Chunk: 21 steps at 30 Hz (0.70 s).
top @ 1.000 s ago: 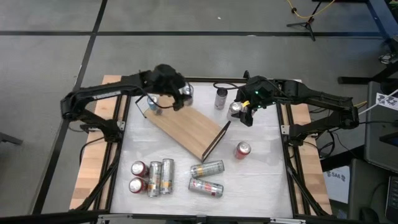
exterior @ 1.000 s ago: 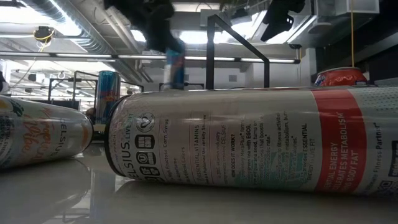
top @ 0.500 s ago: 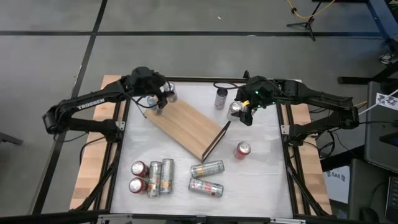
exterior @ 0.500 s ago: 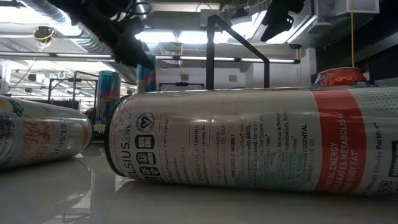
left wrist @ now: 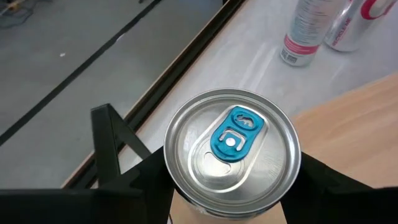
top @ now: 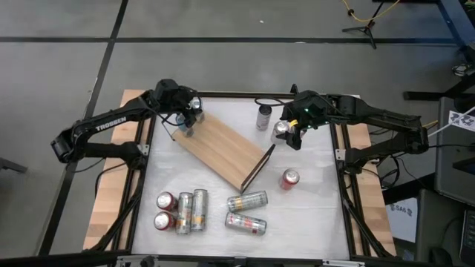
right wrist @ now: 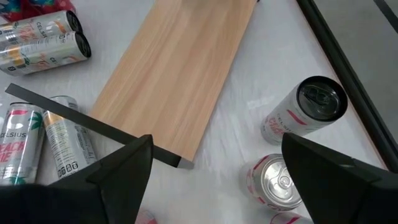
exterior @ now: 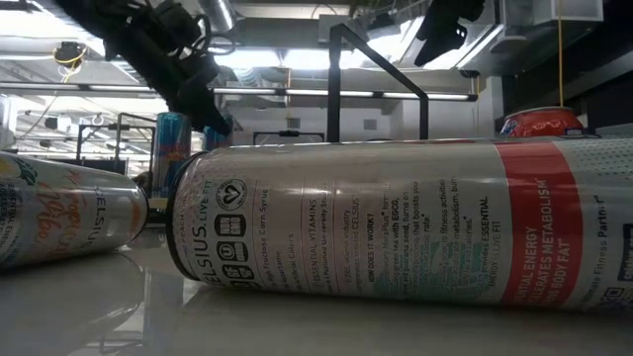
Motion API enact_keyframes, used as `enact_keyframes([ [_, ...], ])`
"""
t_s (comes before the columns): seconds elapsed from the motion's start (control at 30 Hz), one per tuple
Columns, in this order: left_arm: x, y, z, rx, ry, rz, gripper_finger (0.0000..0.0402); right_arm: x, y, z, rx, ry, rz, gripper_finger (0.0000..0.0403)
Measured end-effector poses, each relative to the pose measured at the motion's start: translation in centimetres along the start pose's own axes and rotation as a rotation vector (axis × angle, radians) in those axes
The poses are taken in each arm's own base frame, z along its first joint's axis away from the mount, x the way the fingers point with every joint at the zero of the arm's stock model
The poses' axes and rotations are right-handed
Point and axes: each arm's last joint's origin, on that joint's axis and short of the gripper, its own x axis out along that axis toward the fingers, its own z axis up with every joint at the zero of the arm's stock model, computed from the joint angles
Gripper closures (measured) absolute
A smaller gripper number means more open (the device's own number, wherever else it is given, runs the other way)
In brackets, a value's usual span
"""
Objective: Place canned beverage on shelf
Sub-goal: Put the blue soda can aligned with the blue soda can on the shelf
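My left gripper (top: 190, 113) is shut on a silver-topped can with a blue tab (left wrist: 231, 146), over the far-left end of the shelf (top: 223, 148), a light wooden board on a black frame. In the low view this can (exterior: 218, 124) shows behind a lying can. Another blue can (exterior: 170, 148) stands upright just left of it. My right gripper (top: 289, 137) hangs open over the table's far right, above two pink-and-white cans (right wrist: 305, 112), and holds nothing. My left gripper pinches the can's side wall (left wrist: 180, 202) just below the top rim, one finger (left wrist: 146, 183) on each side. The fingers slant down from the table's far-left side. The can stays upright, top up. Its bottom is hidden, so whether it stands on the board I cannot tell.
An upright can (top: 263, 116) stands at the far middle and a red-topped can (top: 289, 178) right of the shelf. Two cans (top: 247, 201) lie near the front middle. Several cans (top: 182, 211) sit at the front left. The shelf's black end frame (top: 261, 165) stands upright.
My left gripper has carried the can toward the table's left edge and downward, to the far-left end of the shelf. The can has stayed upright in the hold.
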Motion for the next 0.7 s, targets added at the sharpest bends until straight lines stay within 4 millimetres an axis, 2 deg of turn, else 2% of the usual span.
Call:
enact_keyframes([
  [0.7, 0.22, 0.15, 0.23, -0.002, -0.051, 0.015, 0.0192, 0.0, 0.0, 0.0, 0.0, 0.0, 0.0, 0.0054],
])
